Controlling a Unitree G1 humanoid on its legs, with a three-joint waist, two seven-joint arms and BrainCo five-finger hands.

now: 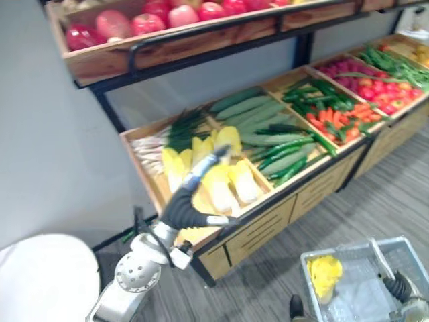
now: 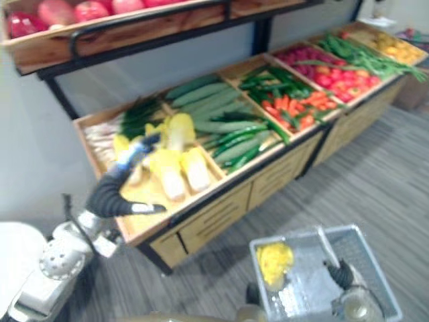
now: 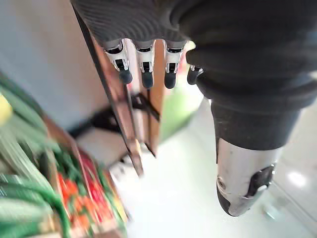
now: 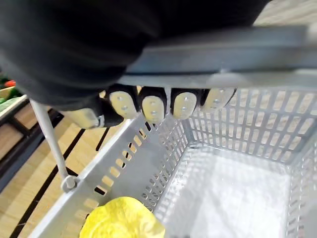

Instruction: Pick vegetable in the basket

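Note:
My left hand (image 1: pixel 202 170) reaches out over the pale yellow cabbages (image 1: pixel 231 182) in a wooden crate of the lower shelf. In the left wrist view its fingers (image 3: pixel 143 69) are straight and hold nothing. Low at the right hangs a grey plastic basket (image 1: pixel 375 258) with one yellow cabbage (image 1: pixel 324 274) lying in its far-left corner. My right hand (image 1: pixel 397 286) is shut on the basket's handle (image 4: pixel 223 49). In the right wrist view its fingers (image 4: pixel 153 105) curl round that grey bar, with the cabbage (image 4: pixel 121 224) below.
The lower shelf also holds green onions (image 1: pixel 175 131), cucumbers (image 1: pixel 258 121), green peppers and carrots (image 1: pixel 332 111) and red vegetables (image 1: pixel 375 84). An upper shelf (image 1: pixel 167 40) with red fruit overhangs the back. A white round thing (image 1: pixel 40 275) stands at lower left.

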